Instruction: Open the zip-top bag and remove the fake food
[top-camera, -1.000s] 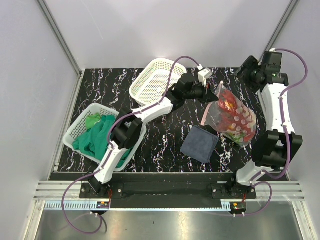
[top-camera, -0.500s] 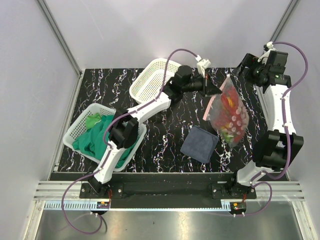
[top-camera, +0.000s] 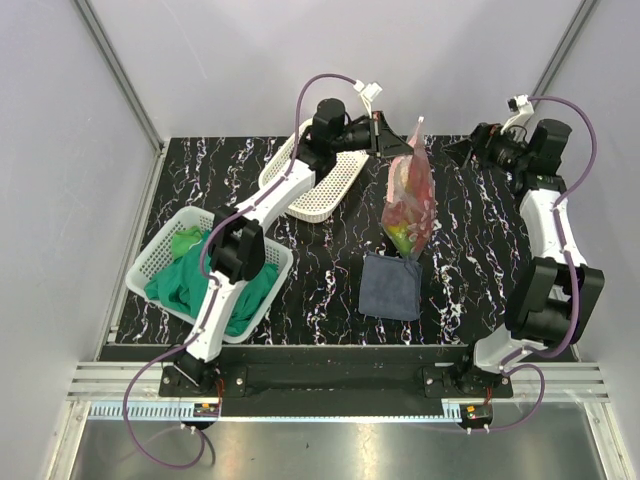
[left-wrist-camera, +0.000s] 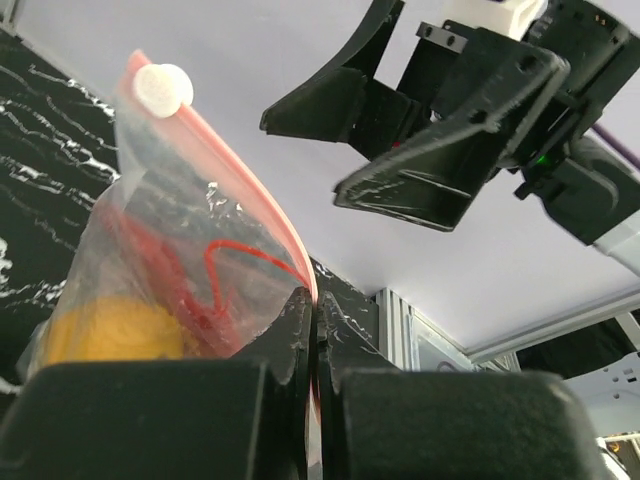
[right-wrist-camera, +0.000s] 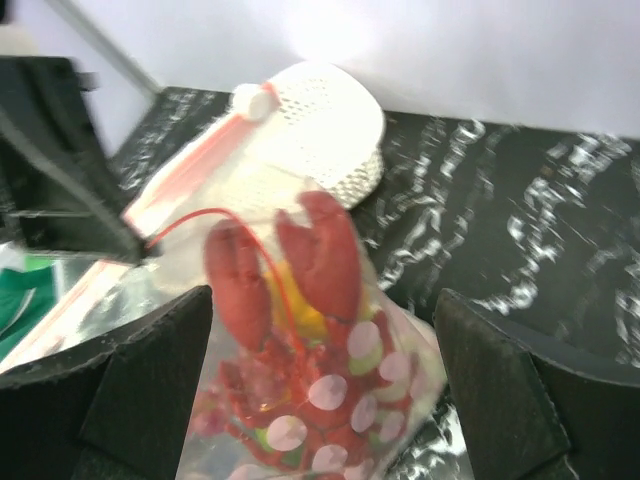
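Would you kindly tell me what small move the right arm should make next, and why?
Probably ease the open right gripper toward the white slider on the zip-top bag and close: the left gripper pinches its pink strip, food inside.

The worktop (top-camera: 470, 260) is black with white marble veining. The zip-top bag (top-camera: 410, 195) is clear with white spots and a pink-red strip. The fake food (right-wrist-camera: 300, 270) shows red, yellow and green. The far basket (top-camera: 335, 180) and left basket (top-camera: 160, 250) are white. One cloth (top-camera: 195, 280) is green, and the folded cloth (top-camera: 390, 285) is dark blue-grey.
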